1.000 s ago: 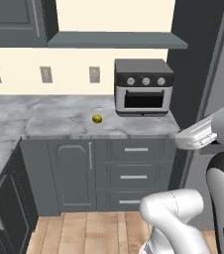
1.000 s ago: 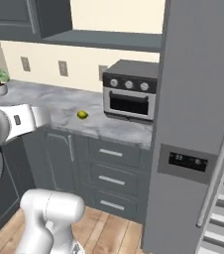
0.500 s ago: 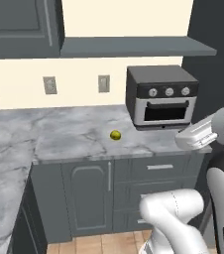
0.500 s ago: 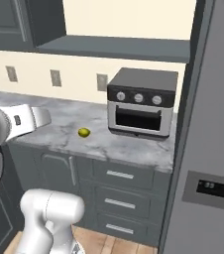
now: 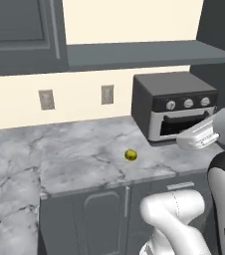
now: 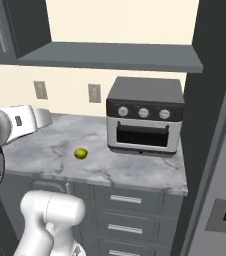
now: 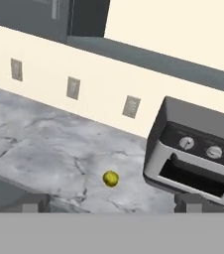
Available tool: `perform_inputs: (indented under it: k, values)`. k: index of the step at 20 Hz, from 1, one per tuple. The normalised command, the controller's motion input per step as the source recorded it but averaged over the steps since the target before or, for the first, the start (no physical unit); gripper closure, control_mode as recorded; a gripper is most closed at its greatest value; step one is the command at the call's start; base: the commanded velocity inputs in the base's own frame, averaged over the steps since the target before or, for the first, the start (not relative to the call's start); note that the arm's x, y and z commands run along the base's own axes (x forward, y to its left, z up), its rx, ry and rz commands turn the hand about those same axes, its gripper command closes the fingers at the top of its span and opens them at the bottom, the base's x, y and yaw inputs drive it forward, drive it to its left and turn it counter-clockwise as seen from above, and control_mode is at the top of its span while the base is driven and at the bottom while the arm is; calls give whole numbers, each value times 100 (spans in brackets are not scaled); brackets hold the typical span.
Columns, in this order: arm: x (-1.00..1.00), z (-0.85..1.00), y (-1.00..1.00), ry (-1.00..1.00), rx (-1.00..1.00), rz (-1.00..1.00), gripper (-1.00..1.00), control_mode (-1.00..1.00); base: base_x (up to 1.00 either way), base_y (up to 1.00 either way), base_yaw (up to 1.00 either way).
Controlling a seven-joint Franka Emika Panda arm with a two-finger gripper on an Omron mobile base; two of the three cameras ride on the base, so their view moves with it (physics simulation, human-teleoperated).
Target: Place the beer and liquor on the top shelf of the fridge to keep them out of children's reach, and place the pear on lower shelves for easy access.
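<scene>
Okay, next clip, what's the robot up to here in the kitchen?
Nothing is being handled yet. The pear sits alone on the marble counter, left of the toaster oven and apart from it. The arm is raised in front of the counter, and its hand is open and empty, looking down at the pear from well above. No bottles can be seen from here. A grey fridge stands to the right of the counter, with one door closed and the other open.

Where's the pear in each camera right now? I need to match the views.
Left base view: pear on the counter, centre, left of the toaster oven.
Right base view: pear left of centre, left of the oven.
Hand view: pear low centre.
Shared landmark: the toaster oven.
</scene>
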Motion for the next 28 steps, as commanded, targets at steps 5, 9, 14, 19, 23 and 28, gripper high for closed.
perform_inputs:
  k: [5,9,14,19,23,28]
  values:
    - [0,0,0,0,0,0,-100,100,55,46,-26]
    - [16,-13,8,0,-3,-10,-100,-100,21,17,-12]
    - [16,-34,0,15,-11,-20,-100,-100,0,0,0]
    - [14,-45,-2,34,-14,-19,-100,-100,0,0,0]
    - [16,-48,-1,41,-10,-15,-100,-100,0,0,0]
    - [10,-57,0,27,-1,-12,-100,-100,0,0,0]
